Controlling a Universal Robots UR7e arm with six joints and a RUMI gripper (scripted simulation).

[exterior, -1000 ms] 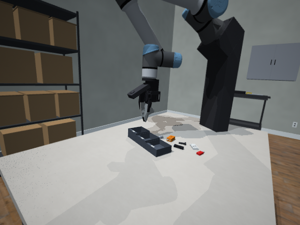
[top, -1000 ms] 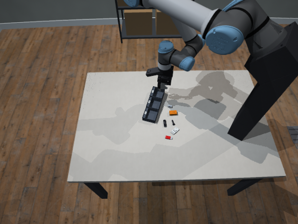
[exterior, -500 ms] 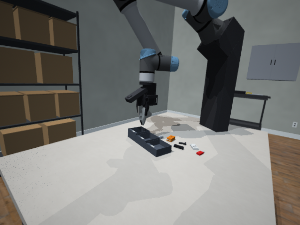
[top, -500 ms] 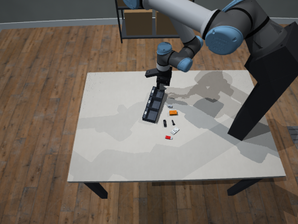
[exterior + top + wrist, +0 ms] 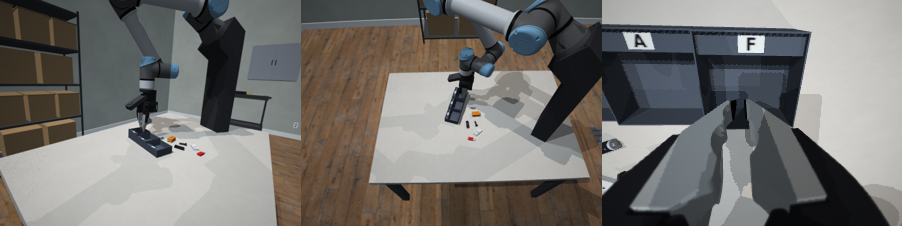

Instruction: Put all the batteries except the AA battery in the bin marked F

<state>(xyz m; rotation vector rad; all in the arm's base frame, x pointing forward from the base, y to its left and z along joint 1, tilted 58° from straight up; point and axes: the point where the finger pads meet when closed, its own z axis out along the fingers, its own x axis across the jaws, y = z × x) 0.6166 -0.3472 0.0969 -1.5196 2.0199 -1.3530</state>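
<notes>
Bin F (image 5: 717, 46) (image 5: 454, 95) (image 5: 131, 134) is the far compartment of an upright dark three-bin tray. My gripper (image 5: 740, 101) (image 5: 460, 92) (image 5: 143, 131) is shut to a narrow gap, with nothing visible between the tips, which are over or just inside bin F. No item shows in the visible part of F's floor; the fingers hide some of it. A black cylindrical battery (image 5: 467, 124) (image 5: 179, 147) lies right of the tray; its end (image 5: 613, 144) shows in the wrist view. A small grey-blue item (image 5: 472, 107) (image 5: 161, 137) is too small to identify.
Bin A (image 5: 664, 44) adjoins F; the third bin (image 5: 453, 116) (image 5: 164, 151) is nearest the front. Right of the tray lie an orange block (image 5: 476, 113) (image 5: 171, 139), a black bolt (image 5: 476, 123) (image 5: 183, 144), a dotted white tile (image 5: 477, 132) (image 5: 194, 147) and a red USB stick (image 5: 471, 138) (image 5: 200, 153).
</notes>
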